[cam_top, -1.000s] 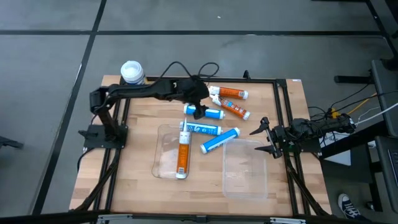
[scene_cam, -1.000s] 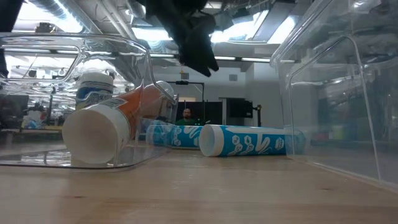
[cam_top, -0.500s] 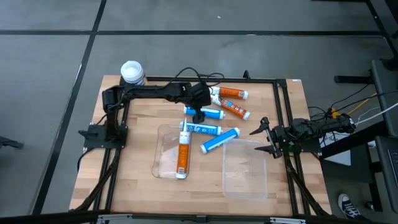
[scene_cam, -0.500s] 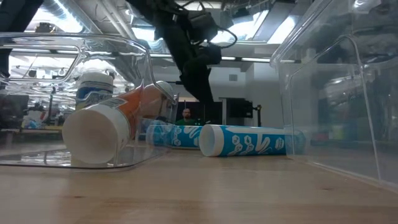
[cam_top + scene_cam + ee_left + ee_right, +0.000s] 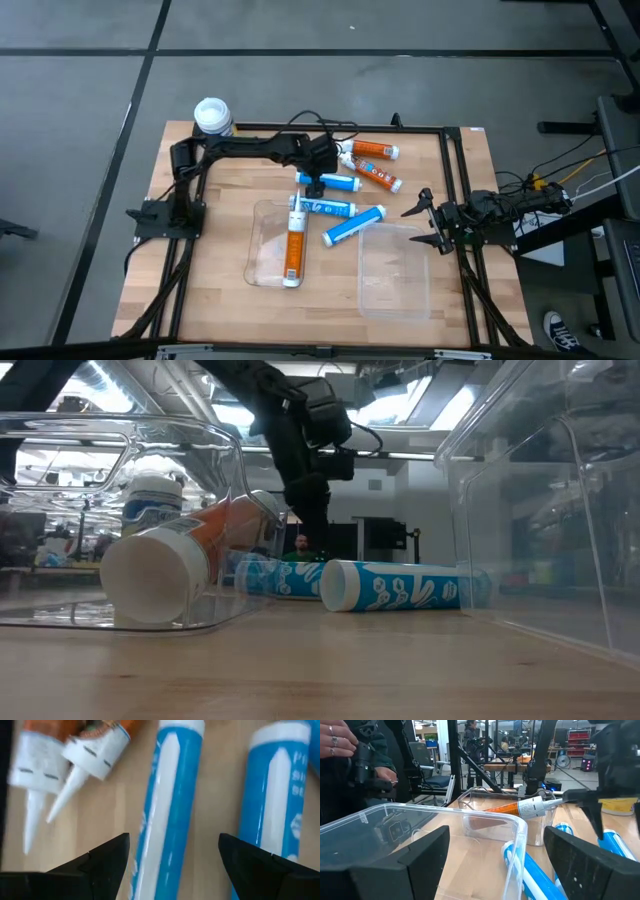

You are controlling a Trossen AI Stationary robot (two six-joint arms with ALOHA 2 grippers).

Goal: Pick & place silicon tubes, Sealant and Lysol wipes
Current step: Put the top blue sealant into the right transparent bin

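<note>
My left gripper (image 5: 317,182) is open and points down over a blue tube (image 5: 333,181) lying on the table at the far middle. In the left wrist view its fingers (image 5: 102,862) stand on either side of that tube (image 5: 165,810) without touching it. Two more blue tubes (image 5: 328,207) (image 5: 352,225) and two orange tubes (image 5: 372,151) (image 5: 377,176) lie nearby. Another orange tube (image 5: 293,250) lies in the left clear container (image 5: 262,262). The yellow Lysol wipes (image 5: 212,116) stand upright at the far left corner. My right gripper (image 5: 424,220) waits open at the right edge.
A second clear container (image 5: 395,272) stands near the right front, just left of my right gripper. A black cable (image 5: 320,122) loops over the far edge by the left arm. In the right wrist view a person (image 5: 350,765) stands beyond the table.
My left gripper has gone down toward the blue tube at the far middle and has tipped from a slant to pointing more steeply down, staying open. The tubes have kept still.
</note>
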